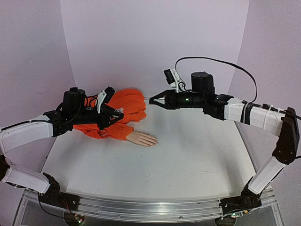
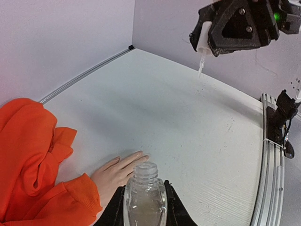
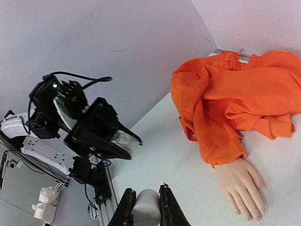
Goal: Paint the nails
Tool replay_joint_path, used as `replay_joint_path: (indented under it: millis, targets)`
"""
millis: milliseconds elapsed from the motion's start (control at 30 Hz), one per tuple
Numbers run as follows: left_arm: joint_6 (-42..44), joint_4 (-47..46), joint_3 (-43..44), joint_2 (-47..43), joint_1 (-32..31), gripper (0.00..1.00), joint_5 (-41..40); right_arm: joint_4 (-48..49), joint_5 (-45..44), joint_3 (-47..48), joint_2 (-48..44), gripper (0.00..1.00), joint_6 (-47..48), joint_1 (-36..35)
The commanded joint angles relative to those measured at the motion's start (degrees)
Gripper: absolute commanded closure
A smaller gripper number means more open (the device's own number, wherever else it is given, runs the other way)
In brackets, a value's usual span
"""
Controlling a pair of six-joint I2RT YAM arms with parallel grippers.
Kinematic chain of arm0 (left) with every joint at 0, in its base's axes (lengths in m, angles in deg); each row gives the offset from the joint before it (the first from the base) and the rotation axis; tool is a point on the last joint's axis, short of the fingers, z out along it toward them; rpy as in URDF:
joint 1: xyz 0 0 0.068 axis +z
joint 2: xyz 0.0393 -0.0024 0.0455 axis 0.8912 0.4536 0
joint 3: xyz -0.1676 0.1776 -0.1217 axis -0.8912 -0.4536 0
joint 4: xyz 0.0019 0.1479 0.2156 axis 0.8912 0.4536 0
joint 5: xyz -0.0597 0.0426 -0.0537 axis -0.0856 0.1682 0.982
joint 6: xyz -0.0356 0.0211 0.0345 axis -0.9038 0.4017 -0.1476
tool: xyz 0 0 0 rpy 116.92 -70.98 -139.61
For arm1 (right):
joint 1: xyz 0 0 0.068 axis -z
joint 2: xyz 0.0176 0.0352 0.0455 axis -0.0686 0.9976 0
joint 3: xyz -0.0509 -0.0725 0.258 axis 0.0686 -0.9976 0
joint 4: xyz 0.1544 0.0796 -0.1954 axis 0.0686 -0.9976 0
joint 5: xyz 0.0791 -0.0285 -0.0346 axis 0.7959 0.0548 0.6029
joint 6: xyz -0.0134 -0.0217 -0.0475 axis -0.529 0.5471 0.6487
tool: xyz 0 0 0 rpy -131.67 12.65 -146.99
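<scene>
Your right gripper (image 1: 151,100) clasped the brush cap (image 2: 203,47), raised over the table (image 1: 188,155). The nails (image 1: 153,140) lay below and nearer, with the fingers pointing right. Your left gripper (image 1: 121,114), closer to them, gripped the open bottle (image 2: 145,197).

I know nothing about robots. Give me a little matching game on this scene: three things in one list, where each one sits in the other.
Things:
1. small clear glass bottle
2. white brush cap
3. pale peach mannequin hand

Places:
A. lying flat on the white table
B. gripped in the right tool
C. gripped in the left tool

Pairs: 1-C, 2-B, 3-A.
</scene>
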Motion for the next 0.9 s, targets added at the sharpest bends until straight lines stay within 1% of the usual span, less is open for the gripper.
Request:
replay_joint_path:
  millis: [0,100,233,367,633,867]
  targets:
    - [-4.96,-0.71,4.87,-3.00,0.00,1.00,-6.64,2.63,1.87,-5.72,-1.21,1.00,4.75,5.10]
    - [-5.22,-0.74,7.60,-2.43,0.00,1.00,-8.00,1.74,0.89,-8.32,0.95,1.00,9.62,6.32]
    - [-5.25,-0.81,9.99,-0.44,0.00,1.00,-10.52,-0.03,-0.26,-9.24,5.46,1.00,17.11,6.35]
    - [-3.44,-0.96,11.08,0.71,0.00,1.00,-14.42,-0.75,-1.96,-8.78,9.66,1.00,21.25,6.31]
    - [3.22,-1.80,9.98,2.20,0.07,1.00,-15.81,-0.55,-4.90,-8.64,15.65,1.00,23.19,6.08]
    - [5.35,-2.12,8.94,0.47,0.07,1.00,-18.00,0.00,-8.18,-7.88,19.18,1.00,22.44,5.09]
